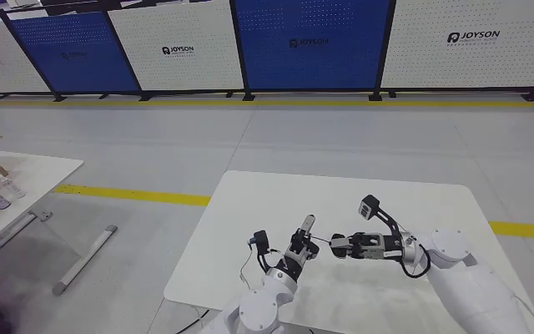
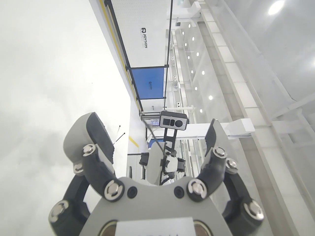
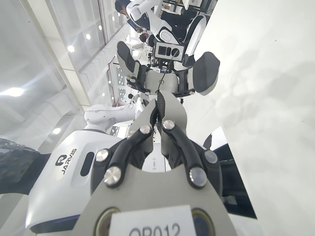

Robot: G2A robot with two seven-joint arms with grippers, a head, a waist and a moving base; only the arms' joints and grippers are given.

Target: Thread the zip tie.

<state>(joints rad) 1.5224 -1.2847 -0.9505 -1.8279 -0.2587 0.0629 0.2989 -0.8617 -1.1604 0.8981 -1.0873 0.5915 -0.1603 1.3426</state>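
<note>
One zip tie (image 3: pixel 166 71), a thin black strand, was held clear above the white table (image 1: pixel 250 209), pinched at one end in the right gripper (image 3: pixel 157 99), whose jaws were clenched tight on it. Whether that end was the head or the tail could not be told. The free length ran straight out from those fingertips, so its long axis lay roughly along the line joining the two grippers.

Facing it almost head-on and close by was the left gripper (image 2: pixel 157 133), jaws spread wide and grasping nothing. In the right wrist view the strand's far end pointed into the gap between the open pads (image 3: pixel 209 74), though whether it reached them or touched either one could not be made out. In the top view the two grippers sat near each other over the near half of the table, tips almost meeting.

The coming move probably turned on that alignment. The left gripper was the free one and nearest the loose end, and it would likely need to close squarely across the strand. So slender and flexible a strand might bend aside.
</note>
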